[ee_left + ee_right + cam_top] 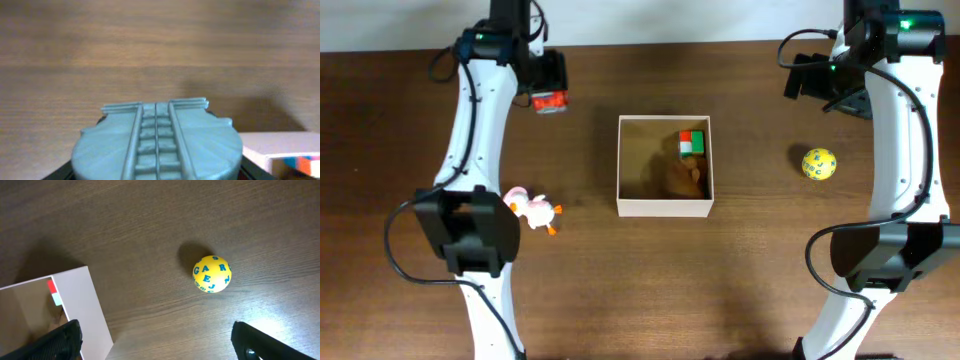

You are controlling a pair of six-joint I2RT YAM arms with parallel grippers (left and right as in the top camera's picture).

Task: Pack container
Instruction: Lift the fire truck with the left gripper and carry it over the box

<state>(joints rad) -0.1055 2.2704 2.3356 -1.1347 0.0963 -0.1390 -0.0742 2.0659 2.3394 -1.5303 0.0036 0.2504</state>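
The container (665, 208) is a square white-walled box with a tan inside, at the table's middle. In it lie a red, green and white cube (692, 143) and a brown toy (685, 178). My left gripper (549, 96) hangs behind and to the left of the container, shut on a red toy (157, 145) with a grey-blue, ladder-like top. The container's corner (280, 147) shows at the lower right of the left wrist view. My right gripper (160, 350) is open and empty, high above the table behind a yellow lettered ball (212, 273).
A pink and white duck toy (530, 208) lies left of the container, by the left arm's elbow. The yellow ball (819, 163) rests on the dark wood table to the container's right. The right gripper (825, 88) stays behind the ball.
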